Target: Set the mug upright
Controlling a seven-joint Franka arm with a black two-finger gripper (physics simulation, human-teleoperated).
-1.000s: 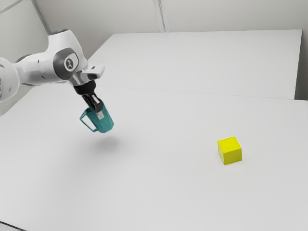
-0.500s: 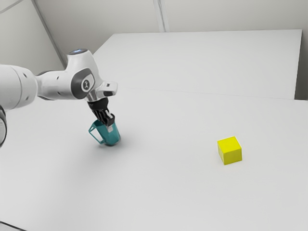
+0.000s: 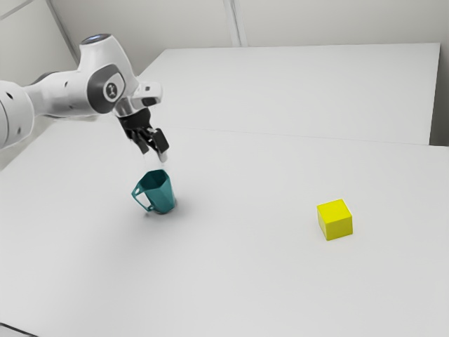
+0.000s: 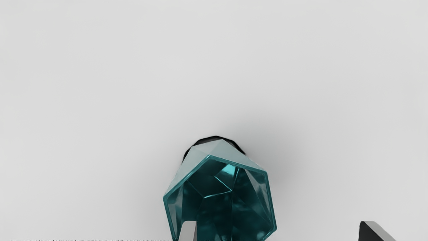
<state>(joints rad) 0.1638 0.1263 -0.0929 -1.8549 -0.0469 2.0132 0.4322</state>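
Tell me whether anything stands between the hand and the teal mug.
Nothing visible does: the open hand hovers above the mug, clear of it. The yellow cube sits well off to the side, toward the exterior view's right.

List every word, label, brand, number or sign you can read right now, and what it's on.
Round badge on the arm: a dark mark on white, too small to read.
Mug, yellow cube, table: no writing seen.
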